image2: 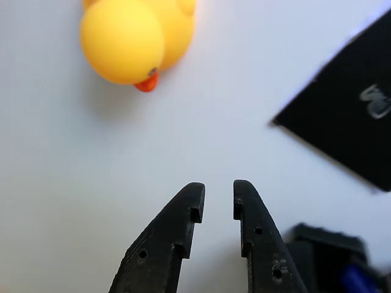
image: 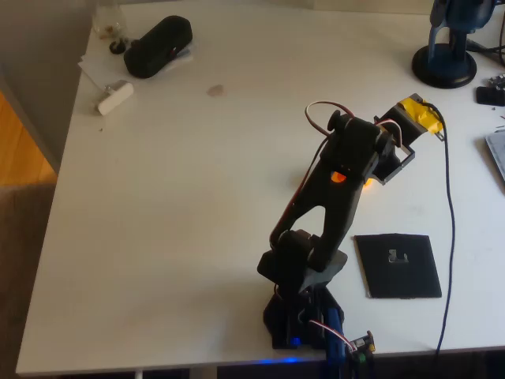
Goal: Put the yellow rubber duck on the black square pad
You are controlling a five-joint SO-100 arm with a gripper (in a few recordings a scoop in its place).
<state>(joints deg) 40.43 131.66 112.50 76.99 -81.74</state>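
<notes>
In the wrist view the yellow rubber duck point(image2: 131, 39) stands on the white table at the upper left, its orange beak pointing toward me. My gripper point(image2: 219, 192) hangs short of it, a little to its right. The black fingers point(image2: 171, 244) are nearly together with only a narrow slit between them, and they hold nothing. The black square pad point(image2: 348, 122) lies at the right edge, apart from the duck. In the overhead view the pad point(image: 397, 265) sits right of the arm base, and the arm covers the duck except for a yellow sliver point(image: 368, 183).
A black oblong case point(image: 158, 46) and a small white block point(image: 115, 96) lie at the far left corner. A blue stand point(image: 447, 55) is at the far right. A cable point(image: 450, 205) runs down the right side past the pad.
</notes>
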